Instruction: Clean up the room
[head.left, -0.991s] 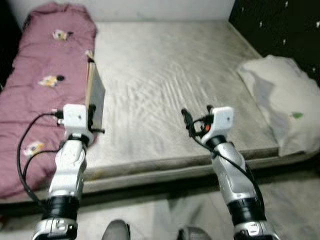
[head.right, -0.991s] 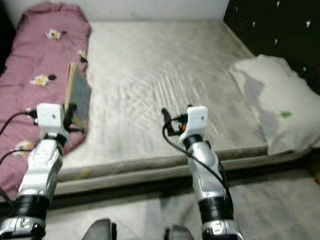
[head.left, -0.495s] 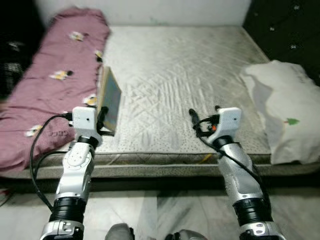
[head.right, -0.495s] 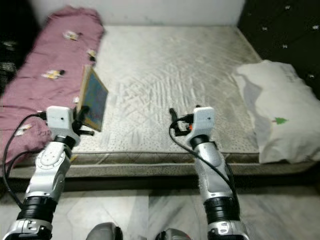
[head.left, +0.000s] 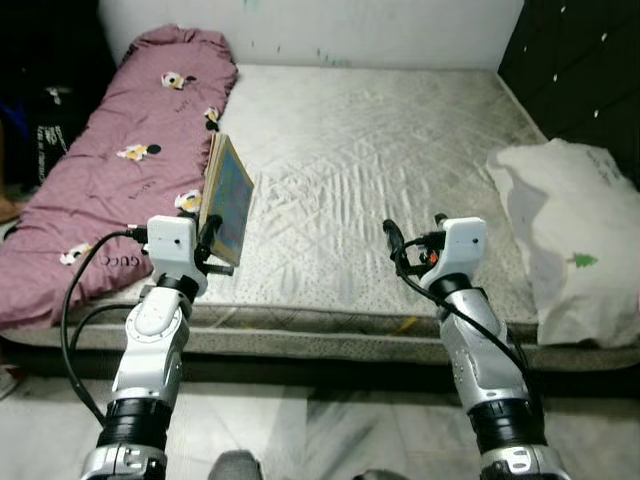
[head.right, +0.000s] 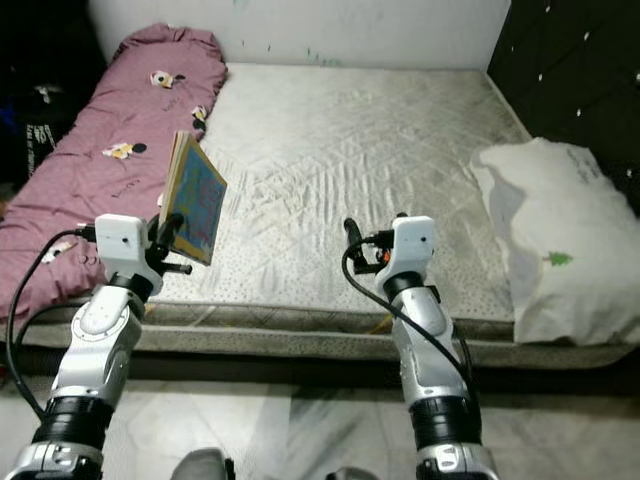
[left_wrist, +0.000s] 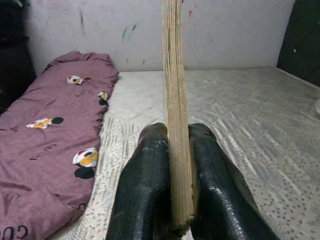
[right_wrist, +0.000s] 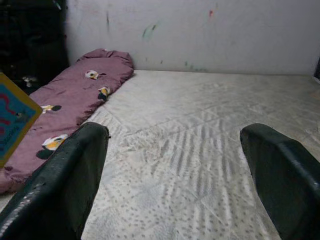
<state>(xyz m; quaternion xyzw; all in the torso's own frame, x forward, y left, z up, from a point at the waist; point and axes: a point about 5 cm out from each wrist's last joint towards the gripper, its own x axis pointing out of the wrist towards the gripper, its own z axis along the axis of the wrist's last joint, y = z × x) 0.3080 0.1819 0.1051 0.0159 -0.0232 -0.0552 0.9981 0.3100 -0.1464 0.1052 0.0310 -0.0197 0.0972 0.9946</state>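
Book (head.left: 227, 197) with a blue cover is held upright and slightly tilted, pinched at its lower edge by the left claw (head.left: 210, 243), above the front edge of the mattress at about 9 o'clock from the scene's centre. In the left wrist view the page block (left_wrist: 175, 115) is seen edge-on, clamped between both black fingers (left_wrist: 145, 185). The right claw (head.left: 412, 232) is held at about 3 o'clock from the book, above the same front edge, its fingers (right_wrist: 70, 180) spread wide with nothing between them. A grey quilted mattress (head.left: 370, 150) is shown beneath both claws. A maroon patterned blanket (head.left: 120, 170) is laid along the mattress side at 10 o'clock, and a white pillow (head.left: 565, 230) rests at 3 o'clock. A pale tiled floor (head.left: 320, 430) is visible at 6 o'clock.
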